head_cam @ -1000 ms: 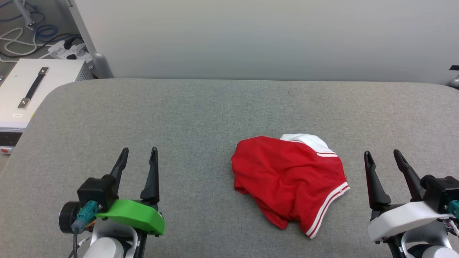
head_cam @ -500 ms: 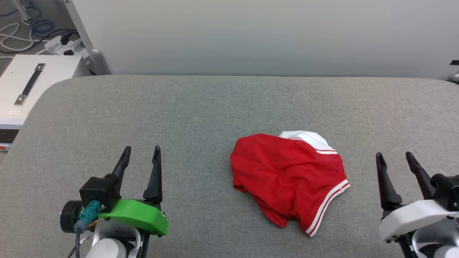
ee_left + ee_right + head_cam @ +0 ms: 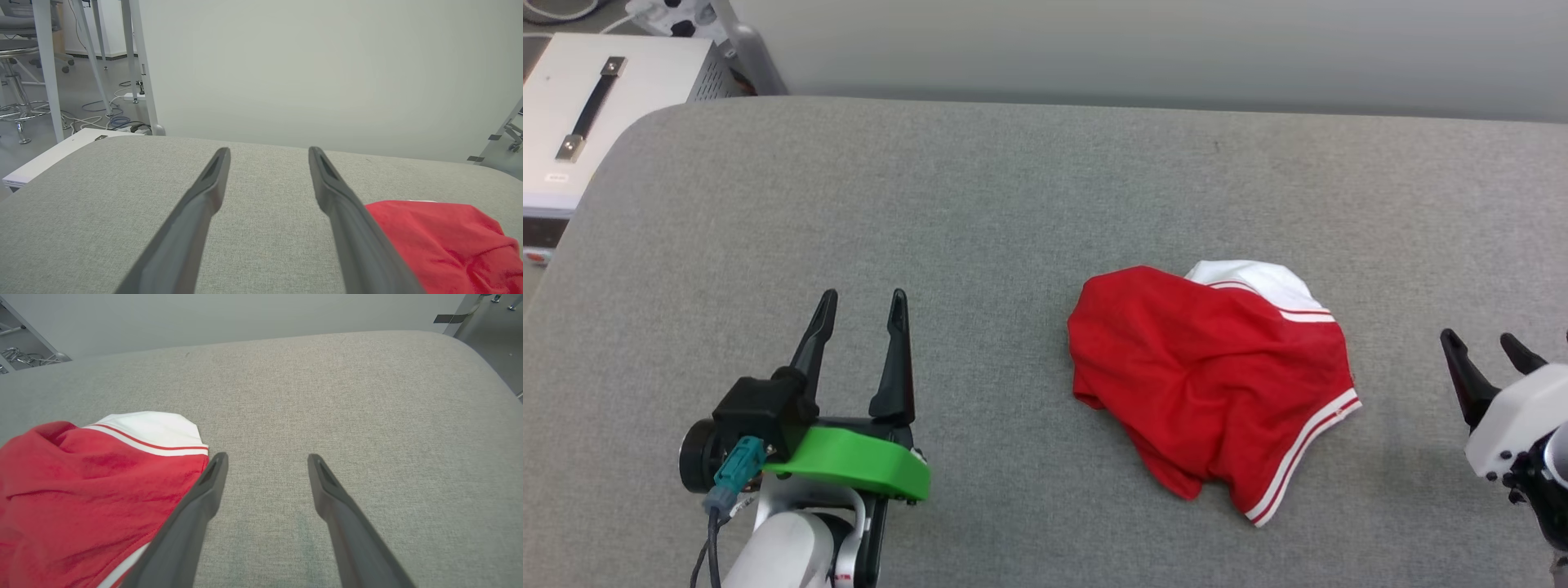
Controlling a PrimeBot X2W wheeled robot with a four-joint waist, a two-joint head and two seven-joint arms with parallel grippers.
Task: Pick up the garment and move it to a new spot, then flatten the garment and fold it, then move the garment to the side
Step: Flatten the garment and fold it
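In the head view, you had the garment (image 3: pixel 1217 384) crumpled right of centre on the worktop (image 3: pixel 980 204). It lay nearer your right gripper (image 3: pixel 1476 336) than your left gripper (image 3: pixel 863 294), and both had their fingers (image 3: pixel 894 351) spread wide and empty. In the left wrist view it lay to the fingers' right. In the right wrist view it lay just left of them.

Robotics lab or test room: a grey fabric-covered desk (image 3: pixel 1013 204) stands before a plain pale partition wall (image 3: pixel 327 73). At 10 o'clock off the desk sits a white metal equipment case with a black strap handle (image 3: pixel 645 73). Beyond it are a white power strip (image 3: pixel 649 8), loose blue and white cables (image 3: pixel 102 112), white metal frame legs (image 3: pixel 49 69) and a chrome-based stool (image 3: pixel 16 106) on the bare floor.
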